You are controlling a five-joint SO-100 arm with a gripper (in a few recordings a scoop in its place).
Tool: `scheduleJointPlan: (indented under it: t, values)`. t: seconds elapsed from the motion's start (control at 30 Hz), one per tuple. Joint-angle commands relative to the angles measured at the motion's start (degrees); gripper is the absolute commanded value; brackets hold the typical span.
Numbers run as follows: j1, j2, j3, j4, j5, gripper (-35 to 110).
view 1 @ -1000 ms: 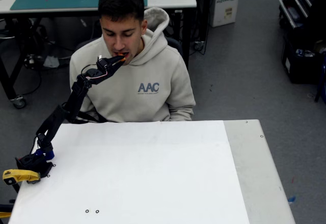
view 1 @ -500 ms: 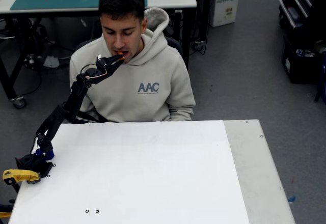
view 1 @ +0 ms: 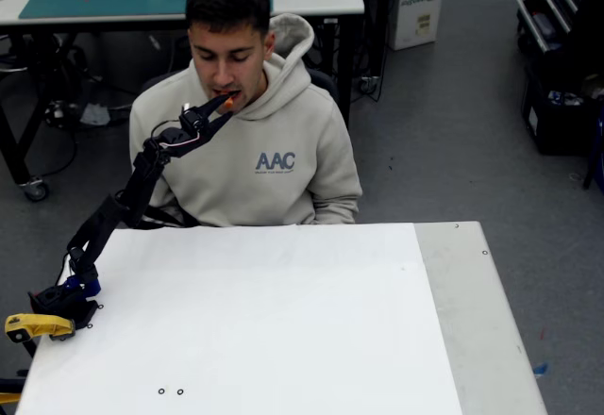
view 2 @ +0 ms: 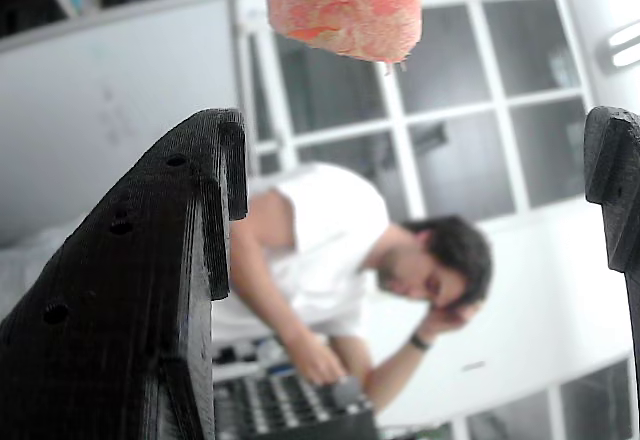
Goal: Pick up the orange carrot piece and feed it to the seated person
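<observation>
My claw [view 1: 225, 106] is raised off the desk [view 1: 283, 321] and stretched toward one o'clock from my base, its tip right at the mouth of the person [view 1: 247, 113] seated behind the desk's far edge. In the fixed view the carrot [view 1: 227, 104] shows as a small orange speck at the claw tip, touching the person's lips; I cannot tell from there whether my fingers are touching it. In the wrist view my two black fingers [view 2: 150, 290] stand wide apart, one filling the lower left, the other a sliver at three o'clock, and the carrot [view 2: 343, 5] sits at twelve o'clock, above and between them, with open space on both sides. So the claw is spread and not gripping it. Behind the carrot the wrist view is tilted and blurred: a window with a white frame and another person [view 2: 340, 260] in a white shirt, head resting on one hand.

My arm [view 1: 118, 209] rises from its base at the desk's left edge, about eight o'clock on the desk, next to a yellow clamp [view 1: 36, 324]. The person wears a beige hoodie printed "AAC".
</observation>
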Motion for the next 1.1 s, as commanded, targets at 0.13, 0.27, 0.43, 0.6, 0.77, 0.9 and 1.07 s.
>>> scheduleJointPlan:
  t: [0.13,0.27,0.43,0.6,0.77,0.9,1.07]
  values:
    - [7.3,2.9,-4.2,0.1,0.0,28]
    - [9.7,2.8,-3.9,0.1,0.2,28]
    - [10.1,2.8,-3.8,0.2,0.3,28]
    - [9.9,2.8,-3.7,0.8,0.4,22]
    - [9.9,2.8,-3.7,0.9,0.4,4]
    - [10.3,2.9,-3.7,0.9,0.4,-3]
    - [10.7,3.5,-3.6,1.0,0.4,-2]
